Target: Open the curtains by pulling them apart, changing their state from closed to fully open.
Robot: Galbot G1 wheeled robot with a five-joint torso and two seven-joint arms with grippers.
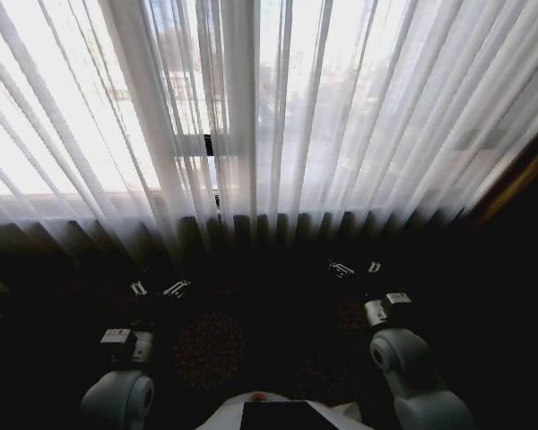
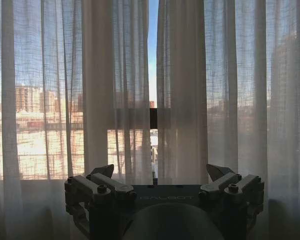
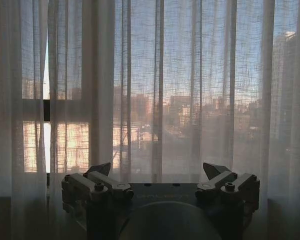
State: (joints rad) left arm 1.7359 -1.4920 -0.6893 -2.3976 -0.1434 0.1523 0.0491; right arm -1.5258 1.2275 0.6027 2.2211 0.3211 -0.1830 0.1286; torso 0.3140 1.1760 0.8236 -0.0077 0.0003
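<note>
I have the curtains [image 1: 278, 125] hanging nearly closed ahead, both pincers, left [image 2: 160, 175] and right [image 3: 157, 172], spread apart short of them. The fabric looks light and slippery; I'd pinch a bunched pleat beside the centre gap.

Curtains [image 1: 278, 116] hanging at twelve o'clock, left gripper [image 1: 159, 288] at ten, right gripper [image 1: 356, 267] at two, both short of them

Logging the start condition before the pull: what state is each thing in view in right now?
left curtain panel: hanging drawn, untouched.
right curtain panel: hanging drawn, untouched.
gap between the panels: a narrow slit, so the curtains are nearly closed.
left gripper: open, held low, short of the fabric.
right gripper: open, held low, short of the fabric.
</note>
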